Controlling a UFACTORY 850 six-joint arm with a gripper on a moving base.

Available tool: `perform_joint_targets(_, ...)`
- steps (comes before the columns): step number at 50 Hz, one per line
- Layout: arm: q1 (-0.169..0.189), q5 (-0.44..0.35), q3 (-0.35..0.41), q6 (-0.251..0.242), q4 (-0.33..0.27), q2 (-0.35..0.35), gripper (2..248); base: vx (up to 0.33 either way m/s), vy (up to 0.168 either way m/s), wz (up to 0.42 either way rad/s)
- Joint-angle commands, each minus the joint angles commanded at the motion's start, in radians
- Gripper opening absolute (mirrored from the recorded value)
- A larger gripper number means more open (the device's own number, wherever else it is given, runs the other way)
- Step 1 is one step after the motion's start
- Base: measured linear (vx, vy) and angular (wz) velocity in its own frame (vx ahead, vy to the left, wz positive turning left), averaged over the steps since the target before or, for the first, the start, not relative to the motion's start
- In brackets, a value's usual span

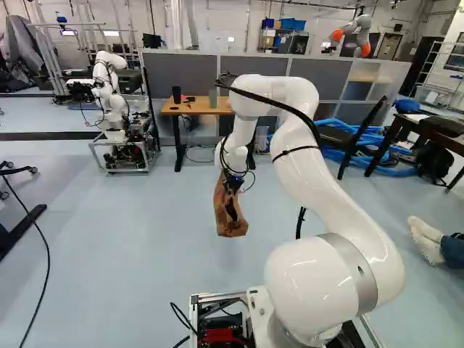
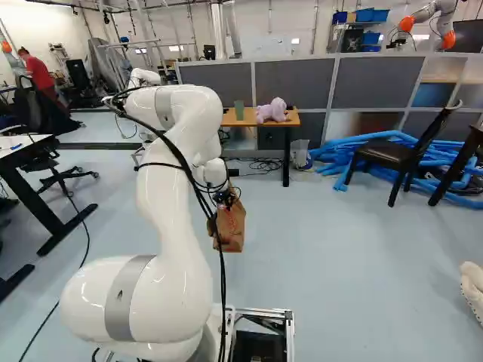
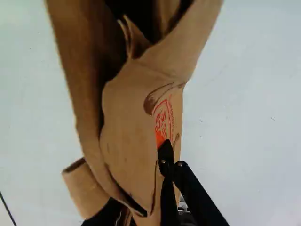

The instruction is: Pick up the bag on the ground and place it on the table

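In the left base view my gripper [image 1: 233,184] points down ahead of the base, with the brown paper bag [image 1: 230,223] hanging from it. The bag seems to hang above the floor; its exact height is hard to tell. In the wrist view the gripper [image 3: 168,161] is closed on the paper of the bag [image 3: 129,122], whose crumpled side and dark opening stretch ahead of the fingers. The wooden table [image 2: 293,119] stands farther ahead against the grey partition, apart from the bag; my arm hides part of it in the left base view.
On the table are a purple plush toy [image 2: 272,111], a green cup [image 2: 239,110] and a dark cup [image 1: 176,94]. Another robot [image 1: 110,101] stands left of it. Blue tubes [image 2: 355,154] and a dark chair [image 2: 392,153] are at the right. Someone's feet [image 1: 426,239] show at right.
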State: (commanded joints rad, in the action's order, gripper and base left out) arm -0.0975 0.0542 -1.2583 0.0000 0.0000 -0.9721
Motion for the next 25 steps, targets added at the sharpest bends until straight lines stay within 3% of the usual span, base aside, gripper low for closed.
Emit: perform_joint_targets(25,0.006,0.098,-0.034,0.000,0.000,0.042,21,0.000,0.000,0.000)
